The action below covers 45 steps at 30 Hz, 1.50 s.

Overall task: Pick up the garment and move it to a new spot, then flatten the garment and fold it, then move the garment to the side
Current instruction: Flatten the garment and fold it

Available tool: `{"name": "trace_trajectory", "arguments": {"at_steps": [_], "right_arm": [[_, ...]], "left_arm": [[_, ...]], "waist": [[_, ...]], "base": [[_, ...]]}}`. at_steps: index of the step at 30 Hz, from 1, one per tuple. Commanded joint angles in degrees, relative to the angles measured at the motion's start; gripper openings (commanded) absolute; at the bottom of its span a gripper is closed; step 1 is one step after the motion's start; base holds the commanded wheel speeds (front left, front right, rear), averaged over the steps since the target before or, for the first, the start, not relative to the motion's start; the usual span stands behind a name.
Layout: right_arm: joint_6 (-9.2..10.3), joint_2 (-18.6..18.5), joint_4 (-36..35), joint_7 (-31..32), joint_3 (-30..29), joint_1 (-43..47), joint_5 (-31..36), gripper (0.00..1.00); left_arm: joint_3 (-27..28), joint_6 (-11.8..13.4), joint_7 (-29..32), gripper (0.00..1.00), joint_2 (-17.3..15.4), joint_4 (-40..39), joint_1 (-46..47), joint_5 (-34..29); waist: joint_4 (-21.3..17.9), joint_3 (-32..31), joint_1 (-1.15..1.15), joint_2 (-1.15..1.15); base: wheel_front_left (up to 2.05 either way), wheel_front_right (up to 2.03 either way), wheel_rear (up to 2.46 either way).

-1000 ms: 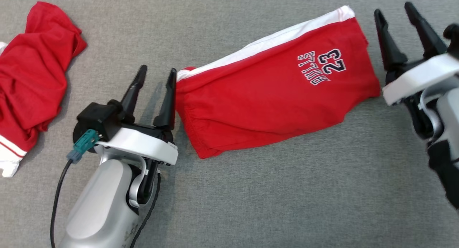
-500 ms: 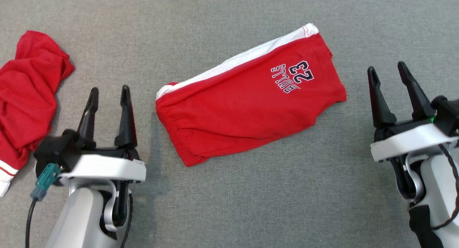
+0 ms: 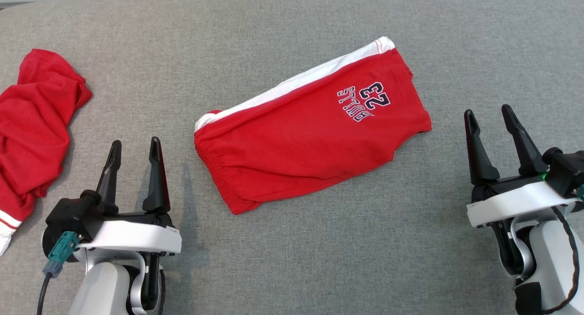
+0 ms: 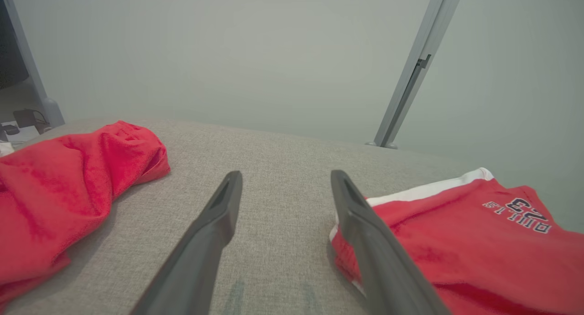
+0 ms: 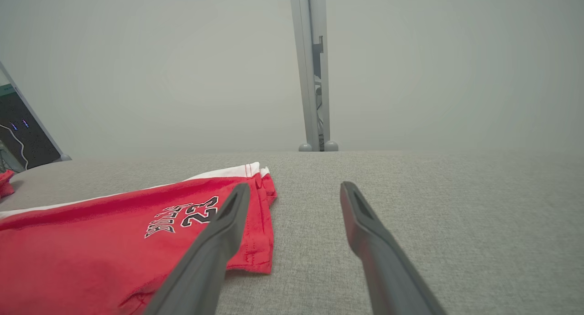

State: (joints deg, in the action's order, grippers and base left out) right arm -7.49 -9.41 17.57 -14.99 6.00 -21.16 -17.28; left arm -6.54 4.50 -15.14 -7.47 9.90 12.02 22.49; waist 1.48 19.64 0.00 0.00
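The garment [image 3: 310, 132] is a pair of red shorts with a white side stripe and a "23" print, folded flat and lying at a slant in the middle of the grey surface; it also shows as the garment [image 4: 470, 246] and the garment [image 5: 114, 242] in the wrist views. My left gripper [image 3: 135, 146] stands open at the lower left, to the left of the waistband end and apart from it. At the lower right my right gripper [image 3: 487, 114] is open too, right of the hem end, touching nothing.
A second red garment [image 3: 34, 123] lies crumpled at the left edge, seen also as the crumpled garment [image 4: 64, 187]. The grey fabric surface [image 3: 319, 260] spreads all around. A grey metal post [image 5: 312, 69] stands beyond the far edge.
The head camera has pulled back, so the whole picture shifted. Both grippers have drawn back from the shorts' ends toward the near side, still open. The shorts lie as before.
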Motion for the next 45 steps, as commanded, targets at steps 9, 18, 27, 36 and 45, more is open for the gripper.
{"name": "trace_trajectory", "arguments": {"at_steps": [9,18,27,36,45], "right_arm": [[-0.01,-0.4,0.4,-0.2,-0.2,-0.3,0.0,1.00],[-0.01,-2.0,3.7,0.4,2.0,-5.8,-0.5,1.00],[-0.01,-4.3,14.1,3.4,7.7,-15.2,-2.4,1.00],[-0.01,-4.0,21.9,7.8,12.3,-18.7,-5.7,1.00],[-0.06,-4.1,22.6,11.3,16.9,-18.8,-12.5,0.00]], "left_arm": [[0.6,-1.1,0.0,1.00,0.5,0.8,0.9,-1.3],[0.3,-1.8,0.0,1.00,1.3,0.7,2.8,-2.3],[-0.7,-3.3,0.0,1.00,2.6,1.3,6.2,-3.1],[-0.6,-4.3,0.0,1.00,3.6,2.4,7.4,-3.9],[-0.4,-5.3,0.0,1.00,3.9,3.1,8.3,-5.4]], "waist": [[0.5,-0.1,0.00,0.00],[2.1,2.3,0.00,0.00],[5.9,6.8,0.00,0.00],[7.3,8.0,0.00,0.00],[6.7,7.0,0.00,0.00]], "base": [[0.00,0.00,0.00],[0.00,0.00,0.00],[0.00,0.00,0.00],[0.00,0.00,0.00],[0.00,0.00,0.00]]}}
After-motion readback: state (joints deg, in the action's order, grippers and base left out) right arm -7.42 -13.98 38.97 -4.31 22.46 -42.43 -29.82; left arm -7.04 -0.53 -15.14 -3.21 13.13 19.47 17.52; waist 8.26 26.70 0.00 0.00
